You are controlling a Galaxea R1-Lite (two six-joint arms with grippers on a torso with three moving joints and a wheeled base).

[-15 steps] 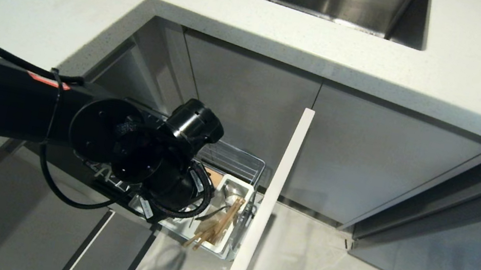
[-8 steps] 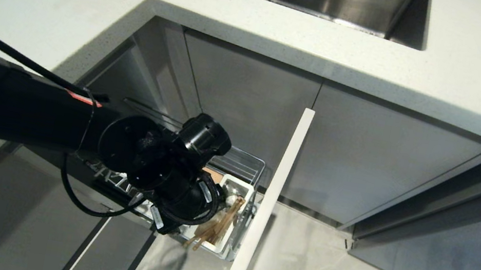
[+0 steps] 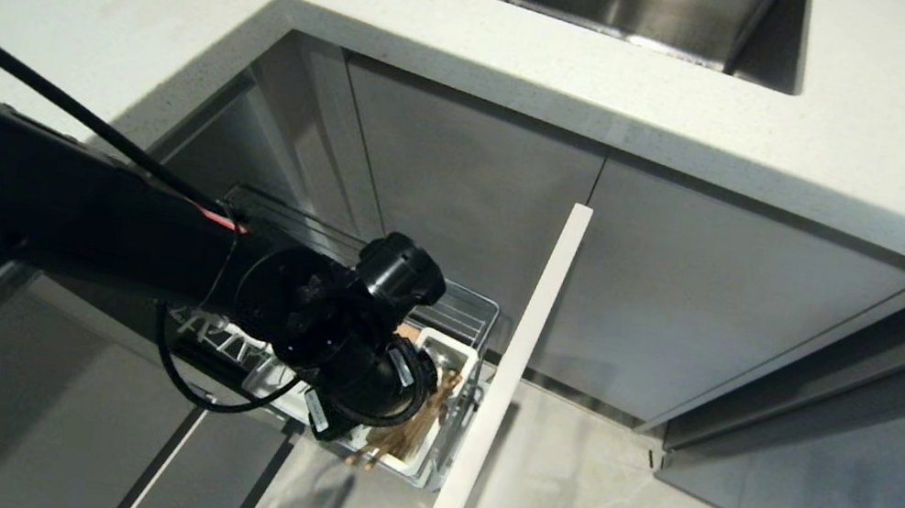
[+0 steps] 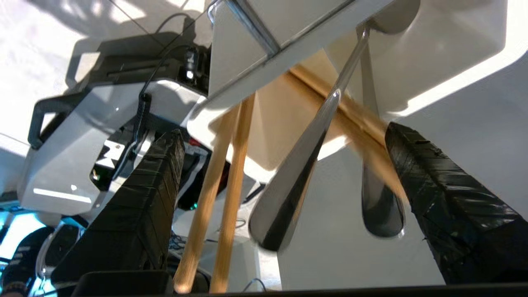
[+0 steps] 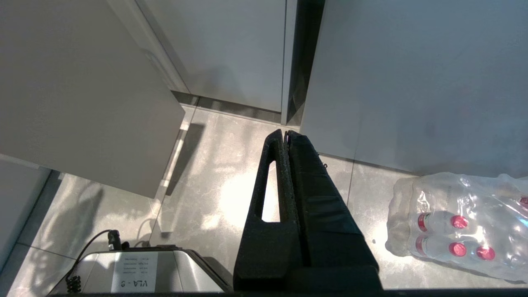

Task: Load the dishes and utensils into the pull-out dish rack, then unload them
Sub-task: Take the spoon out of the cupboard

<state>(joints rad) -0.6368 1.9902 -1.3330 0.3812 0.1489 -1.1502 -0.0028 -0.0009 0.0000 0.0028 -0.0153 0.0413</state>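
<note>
Below the stone counter, the robot's left arm reaches down into the pull-out dish rack, its left gripper spread wide around the utensils standing in the white caddy and gripping nothing. Seen from the wrist, one taped finger stands beside the pair of wooden chopsticks, then comes the grey metal spoon with a second spoon-like handle beyond it (blurred, so its identity is unclear), and the other finger stands just outside that. The chopsticks lean well out over the caddy's rim. No plate or bowl can be seen in the rack; the arm hides much of the rack.

The risk appears to lie in the closing: with several loose handles between the fingers, a squeeze could gather chopsticks and spoon together, or catch only one chopstick and let its partner slide out over the rim to the floor. The smooth spoon handle looks likely to slip between flat pads, and a finger pressed low could nudge the light caddy or snag the chrome wire.

To the right, the rack's tall front panel stands pulled out. The right gripper hangs idle over the floor tiles, its fingers pressed together and empty, a wrapped pack of bottles lying nearby.
</note>
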